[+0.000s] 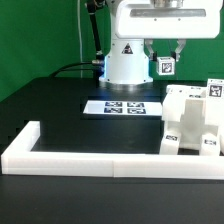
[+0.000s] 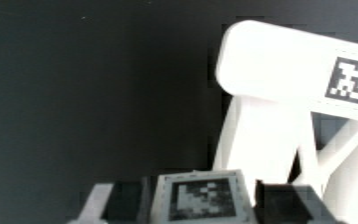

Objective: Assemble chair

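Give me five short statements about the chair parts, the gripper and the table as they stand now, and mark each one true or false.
1. The gripper holds a small tagged piece above the table. True.
2. The marker board lies flat in front of the robot base. True.
3. The chair assembly stands at the exterior view's left. False: it stands at the right.
4. The border wall is black. False: it is white, on a black table.
5. The backdrop is green. True.
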{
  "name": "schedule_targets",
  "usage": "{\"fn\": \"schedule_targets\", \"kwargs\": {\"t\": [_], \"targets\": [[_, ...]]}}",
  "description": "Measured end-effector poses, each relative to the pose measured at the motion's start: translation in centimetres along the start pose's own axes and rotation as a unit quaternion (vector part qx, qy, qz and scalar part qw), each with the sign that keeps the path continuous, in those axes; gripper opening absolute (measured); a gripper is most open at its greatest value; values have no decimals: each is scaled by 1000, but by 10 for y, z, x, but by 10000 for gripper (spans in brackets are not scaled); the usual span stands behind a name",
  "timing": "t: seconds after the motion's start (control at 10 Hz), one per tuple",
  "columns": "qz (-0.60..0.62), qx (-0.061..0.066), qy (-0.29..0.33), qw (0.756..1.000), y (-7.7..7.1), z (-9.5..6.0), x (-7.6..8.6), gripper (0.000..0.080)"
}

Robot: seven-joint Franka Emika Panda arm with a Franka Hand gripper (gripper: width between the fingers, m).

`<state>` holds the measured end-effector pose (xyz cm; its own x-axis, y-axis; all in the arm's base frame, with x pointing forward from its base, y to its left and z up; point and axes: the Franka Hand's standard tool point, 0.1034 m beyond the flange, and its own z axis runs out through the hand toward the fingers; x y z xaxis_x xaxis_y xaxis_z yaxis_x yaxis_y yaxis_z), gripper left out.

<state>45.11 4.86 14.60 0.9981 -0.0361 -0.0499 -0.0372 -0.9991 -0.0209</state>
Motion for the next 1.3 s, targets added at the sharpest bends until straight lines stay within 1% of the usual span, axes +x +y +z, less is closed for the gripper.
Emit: {"fn": "schedule_targets", "kwargs": {"t": [0.1,0.2,0.3,0.4,0.7,1.1,1.3], "targets": [[-57,-5,8,998,2,-3,19,285],[-91,-7,18,996,3,-11,54,285],[-117,-15,22,993,0,-7,74,285],[-126,-18,15,992,-4,0,70,285],[-125,-18,15,992,-3,1,70,285],[-127,-22,11,992,-4,7,73,285],[-114,-22,18,993,-8,9,72,285]]}}
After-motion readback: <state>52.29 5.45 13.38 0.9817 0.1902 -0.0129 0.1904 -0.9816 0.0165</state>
